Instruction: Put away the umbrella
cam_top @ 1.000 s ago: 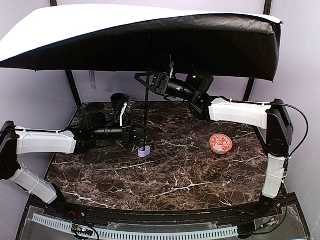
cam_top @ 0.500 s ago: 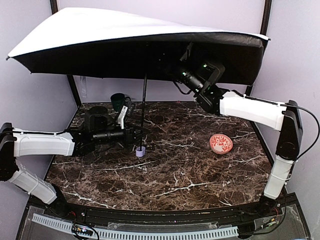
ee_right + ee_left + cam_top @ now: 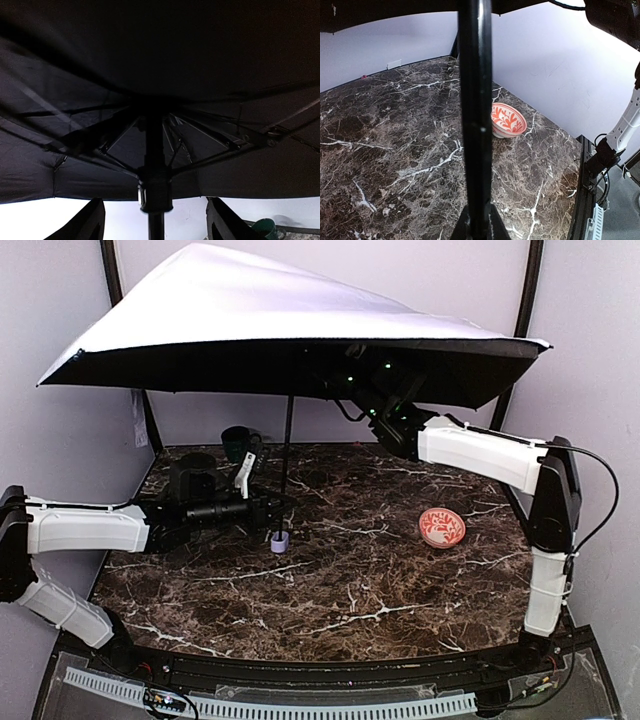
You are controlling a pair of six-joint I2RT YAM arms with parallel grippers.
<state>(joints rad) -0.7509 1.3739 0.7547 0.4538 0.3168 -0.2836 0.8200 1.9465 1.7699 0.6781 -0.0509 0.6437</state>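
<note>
I have the umbrella standing open over the surface, its shaft upright left of centre. My left tool grips the shaft low down, from the left. My right tool sits high under the canopy, one finger either side of the shaft. The bowl lies to the right; the mug stands at back left.

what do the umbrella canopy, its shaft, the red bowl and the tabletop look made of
Pale lavender-white umbrella canopy: thin fabric, matte, black-lined, stretched over ribs. Thin black shaft: glossy, likely painted metal, by its highlight streak. Red-patterned bowl: probably glazed ceramic. Dark tabletop: marble look with white veins, possibly a print.
</note>
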